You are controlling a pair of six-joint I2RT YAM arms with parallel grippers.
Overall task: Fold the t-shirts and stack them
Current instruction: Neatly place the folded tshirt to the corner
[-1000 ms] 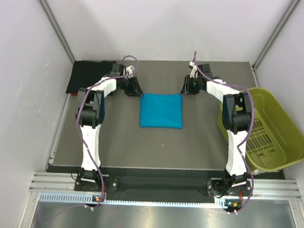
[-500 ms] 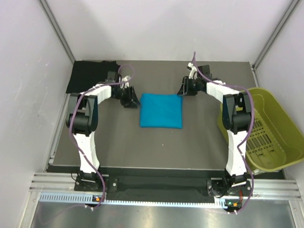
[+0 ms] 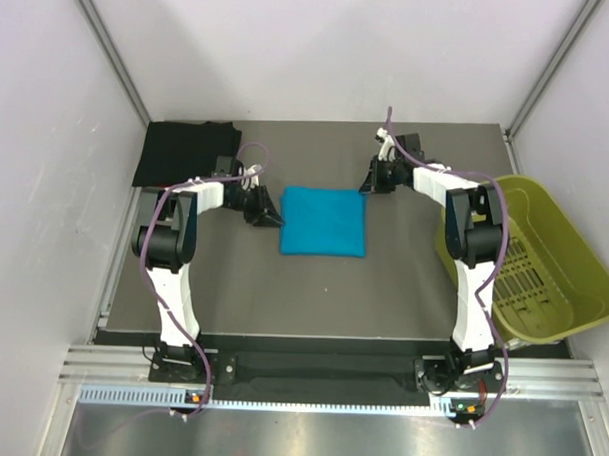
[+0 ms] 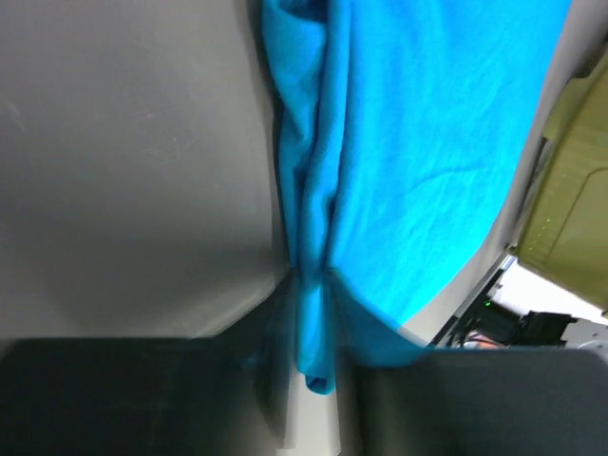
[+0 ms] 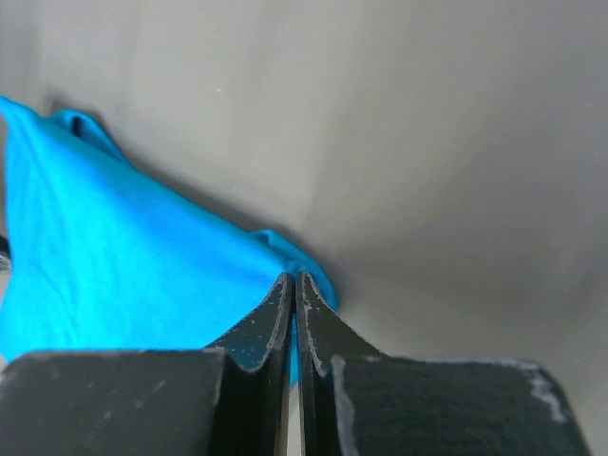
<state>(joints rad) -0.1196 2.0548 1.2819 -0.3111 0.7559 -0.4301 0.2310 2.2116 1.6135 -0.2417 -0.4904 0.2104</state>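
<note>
On the grey counter (image 3: pixel 402 291), seen from above, the largest thing is the yellow-green plastic bin (image 3: pixel 564 237), which stands tilted at the right edge, partly off the surface and just beside the right arm. Next in size is the teal t-shirt (image 3: pixel 323 221), folded into a neat, roughly square packet and lying flat near the middle of the counter, between the two arms. The black t-shirt (image 3: pixel 184 156) lies folded in the far left corner, well apart from the teal one. The left end effector (image 3: pixel 272 218) sits low at the left edge of the teal t-shirt. In the left wrist view its dark fingers (image 4: pixel 142 399) stand narrow, with a bunched ridge of teal cloth running down between them, so it is closed on that edge. The right end effector (image 3: pixel 369 182) is at the far right corner of the same packet. In the right wrist view its two black fingers (image 5: pixel 261 332) are pressed together, leaving only a hairline slit, and the teal corner reaches up to their tips. A thin sliver of teal shows in the slit, but from this close, blurred angle it is hard to say whether any cloth is really caught there.
</note>
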